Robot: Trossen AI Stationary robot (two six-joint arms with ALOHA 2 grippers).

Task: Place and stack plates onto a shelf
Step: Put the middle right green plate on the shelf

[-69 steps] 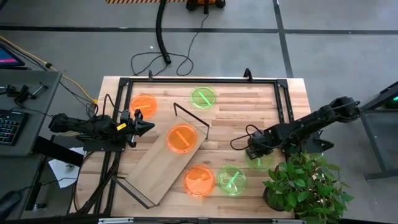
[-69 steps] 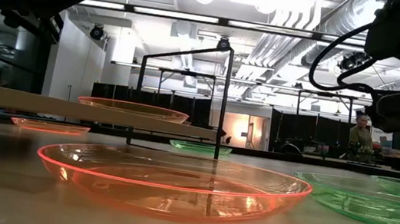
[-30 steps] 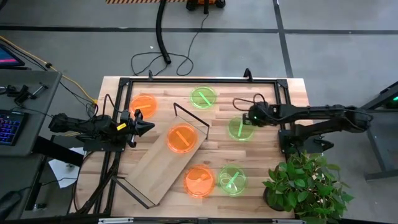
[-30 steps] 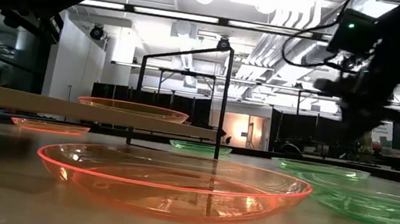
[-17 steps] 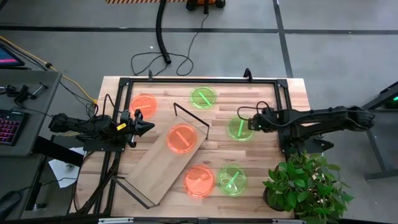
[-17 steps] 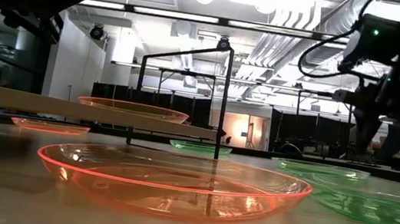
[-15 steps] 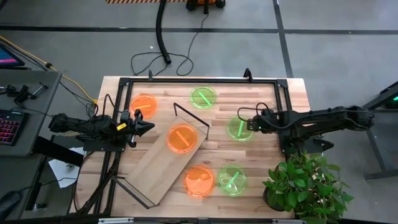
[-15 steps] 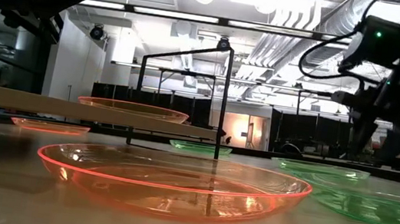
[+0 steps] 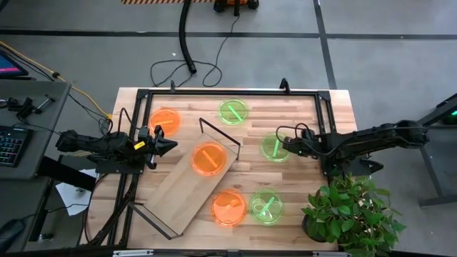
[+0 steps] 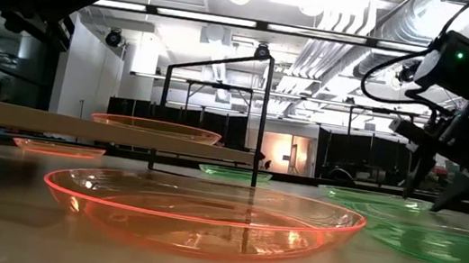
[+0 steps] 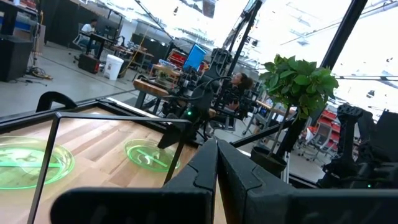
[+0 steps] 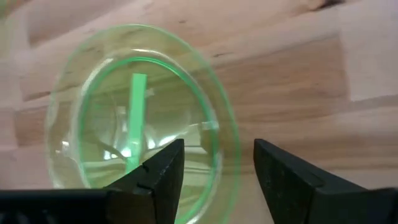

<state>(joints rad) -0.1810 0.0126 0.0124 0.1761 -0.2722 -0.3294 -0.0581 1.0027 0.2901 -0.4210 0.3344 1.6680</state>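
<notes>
My right gripper (image 9: 284, 145) (image 12: 214, 165) is open just above the right rim of a green plate (image 9: 273, 148) (image 12: 134, 106) that lies flat on the table; that rim passes under the gap between its fingers. The shelf (image 9: 182, 189) lies aslant on the table and carries one orange plate (image 9: 209, 158) near its far end. Flat on the table lie two orange plates and three green plates. My left gripper (image 9: 173, 144) (image 11: 216, 149) is shut and waits at the table's left, beside the shelf.
A potted plant (image 9: 350, 214) stands at the table's near right corner. A black frame (image 9: 228, 91) runs along the table's far and side edges. The shelf's black wire frames (image 9: 218, 135) rise at its ends. Bare wood shows between the plates.
My right gripper has come down and moved slightly toward the near edge, from high over the green plate's far right side to just above its right rim, and its arm has drawn back to the right. Before that, the plate moved toward the far edge and to the left.
</notes>
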